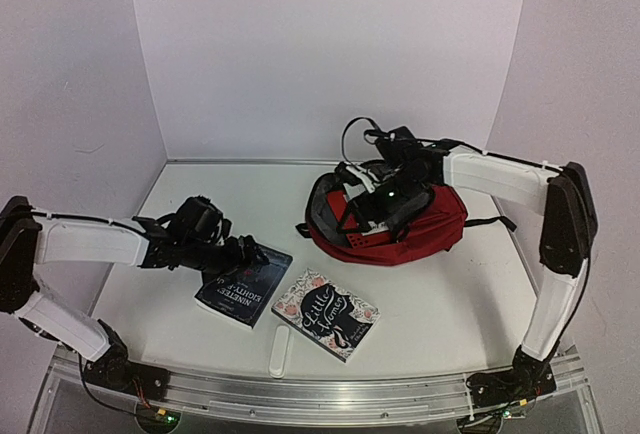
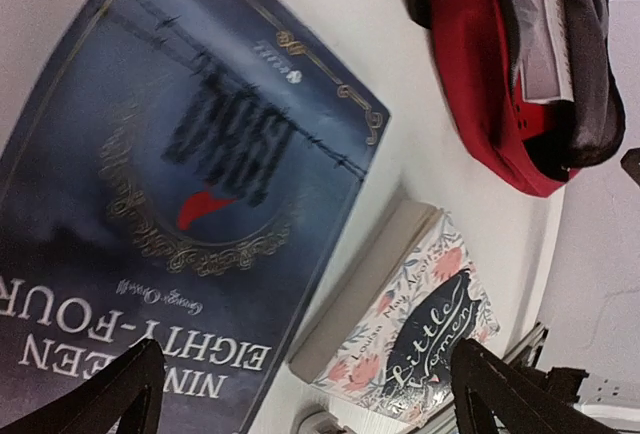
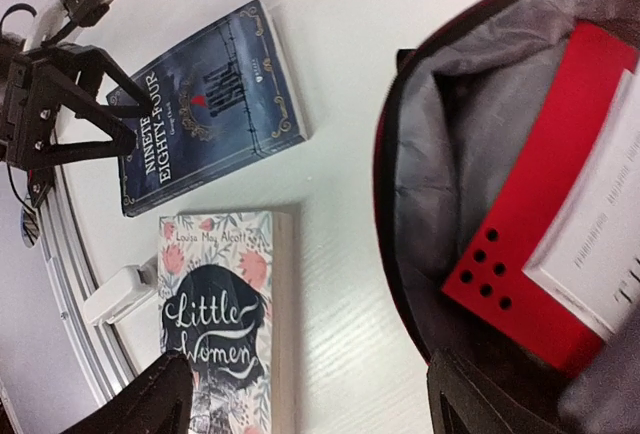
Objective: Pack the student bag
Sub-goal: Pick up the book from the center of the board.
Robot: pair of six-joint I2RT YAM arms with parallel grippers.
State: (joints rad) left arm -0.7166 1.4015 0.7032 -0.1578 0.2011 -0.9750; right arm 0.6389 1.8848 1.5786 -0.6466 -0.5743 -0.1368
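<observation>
White surface (image 1: 450, 294), walled by white panels. Dark red soft fabric backpack (image 1: 420, 229) with black straps lies at the back right of the surface, on its side, mouth unzipped and gaping, grey lining showing.

Right tool (image 3: 310, 369) hangs at the bag mouth. Its fingers are spread wide with nothing between them: released.

Left tool (image 1: 240, 251) is low over the far edge of the dark blue book, fingers fully apart, gripping nothing. Contact with the cover: cannot tell.

Inside the bag: flat bright red folder (image 3: 540, 254) with six punched holes at one corner, leaning on the lining. A white printed sheet or booklet (image 3: 600, 244) lies on the folder, its text too blurred to read.

Dark blue paperback (image 1: 243, 285), flat, front centre-left: "NINETEEN EIGHTY-FOUR", "George Orwell", and "1984" inside a gold ring emblem.

Floral-cover paperback (image 1: 327, 314), flat, just right of the blue one, not touching it: "Little Women", "Louisa May Alcott".

Small white plastic piece (image 1: 280, 352) sits at the front edge, between the two books. No marking readable.
</observation>
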